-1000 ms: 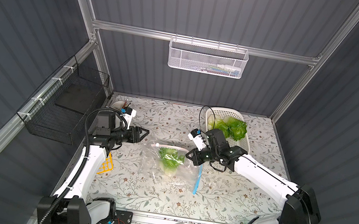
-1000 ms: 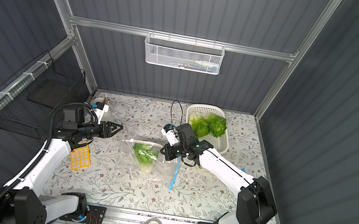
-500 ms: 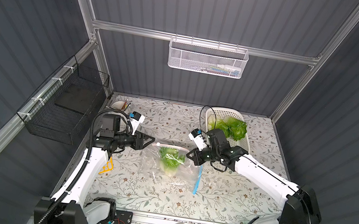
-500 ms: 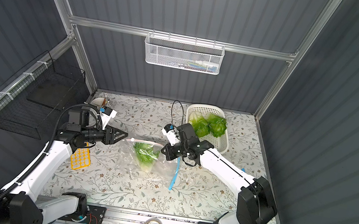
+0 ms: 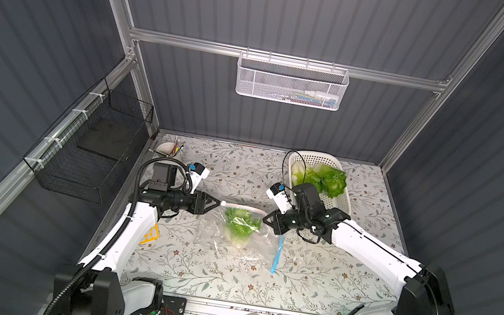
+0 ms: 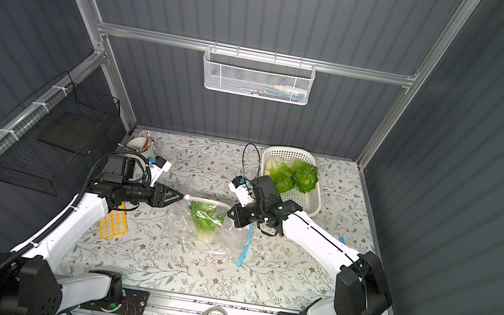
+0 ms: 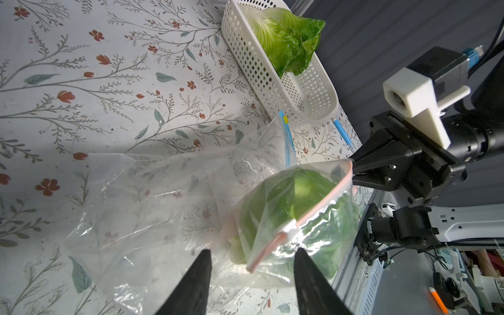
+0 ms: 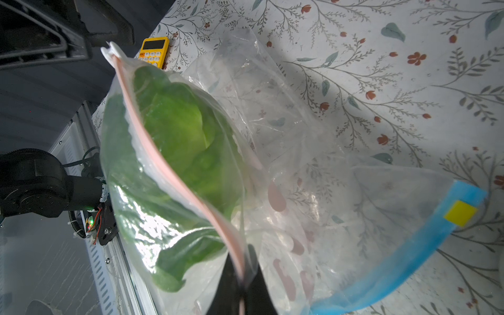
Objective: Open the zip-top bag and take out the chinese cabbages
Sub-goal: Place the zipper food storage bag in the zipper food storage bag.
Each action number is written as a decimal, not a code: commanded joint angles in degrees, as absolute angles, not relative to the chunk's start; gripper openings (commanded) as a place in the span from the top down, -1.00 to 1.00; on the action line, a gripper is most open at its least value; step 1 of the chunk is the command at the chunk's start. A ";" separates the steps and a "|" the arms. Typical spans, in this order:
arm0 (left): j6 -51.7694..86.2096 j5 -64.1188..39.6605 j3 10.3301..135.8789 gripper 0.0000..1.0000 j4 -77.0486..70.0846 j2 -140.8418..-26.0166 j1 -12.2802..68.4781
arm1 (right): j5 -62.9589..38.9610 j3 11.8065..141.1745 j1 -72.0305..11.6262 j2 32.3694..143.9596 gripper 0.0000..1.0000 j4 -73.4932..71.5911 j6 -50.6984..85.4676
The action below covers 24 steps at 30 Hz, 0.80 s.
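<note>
Pink zip rim (image 5: 243,206) in R pincer (image 5: 265,219)

Three chinese cabbages (image 5: 240,225), two zip-top bags (image 5: 247,207), one basket (image 5: 317,157), one calculator (image 6: 113,224).

Wall basket (image 5: 291,81): its contents are showing too small to identify, upper centre.
Left gripper (image 7: 252,250): its fingers are running off the frame edge.
Bagged chinese cabbage (image 8: 177,131): glare is blurring its leaves.
</note>
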<state>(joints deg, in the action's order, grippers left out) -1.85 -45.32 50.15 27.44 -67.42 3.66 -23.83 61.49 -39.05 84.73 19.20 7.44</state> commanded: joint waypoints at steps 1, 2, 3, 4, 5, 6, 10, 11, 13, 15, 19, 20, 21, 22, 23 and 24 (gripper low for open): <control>-2.95 -47.56 50.60 0.04 28.43 -67.74 4.21 | -24.35 60.74 -38.79 83.54 1.00 18.57 7.19; -2.67 -48.31 50.46 0.05 27.98 -67.98 4.38 | -24.43 60.68 -38.81 83.45 1.00 18.44 7.28; -2.55 -48.83 50.37 0.06 27.67 -68.16 4.63 | -24.55 60.64 -38.78 83.49 1.00 18.27 7.31; -2.34 -48.91 50.36 0.06 27.48 -68.41 4.89 | -24.67 60.64 -38.68 83.63 1.00 18.19 7.35; -2.23 -48.95 50.32 0.06 27.35 -68.63 5.16 | -24.82 60.63 -38.67 83.58 1.00 18.12 7.35; -1.99 -49.10 50.32 0.08 27.23 -68.85 5.34 | -24.87 60.57 -38.72 83.70 1.00 18.05 7.44; -1.55 -49.69 50.17 0.16 26.47 -69.17 5.71 | -24.96 60.24 -38.67 83.59 1.00 17.61 7.68; -1.49 -49.61 50.13 0.19 26.47 -69.18 5.73 | -24.90 60.20 -38.62 83.66 1.00 17.58 7.73; -1.53 -49.71 50.17 0.22 26.47 -69.13 5.80 | -24.89 60.09 -38.64 83.58 1.00 17.49 7.67; -1.49 -49.63 50.14 0.26 26.47 -68.97 5.80 | -24.87 60.01 -38.50 83.58 1.00 17.51 7.76; -1.32 -49.27 50.18 0.49 26.39 -68.63 5.80 | -24.87 59.94 -38.41 83.79 1.00 17.47 8.02; -1.23 -49.37 50.06 0.53 26.37 -68.56 5.84 | -24.96 59.94 -38.41 83.74 1.00 17.47 8.08; -1.15 -49.55 50.01 0.54 26.23 -68.58 5.80 | -24.98 59.92 -38.45 83.76 1.00 17.45 8.12; -1.06 -49.74 49.97 0.56 26.08 -68.48 5.82 | -25.05 59.94 -38.49 83.76 1.00 17.41 8.22; -0.92 -50.00 49.97 0.58 25.92 -68.47 5.87 | -25.05 59.94 -38.44 83.80 1.00 17.41 8.22; -0.80 -49.96 49.98 0.59 25.84 -68.47 5.89 | -25.05 59.94 -38.41 83.84 1.00 17.48 8.26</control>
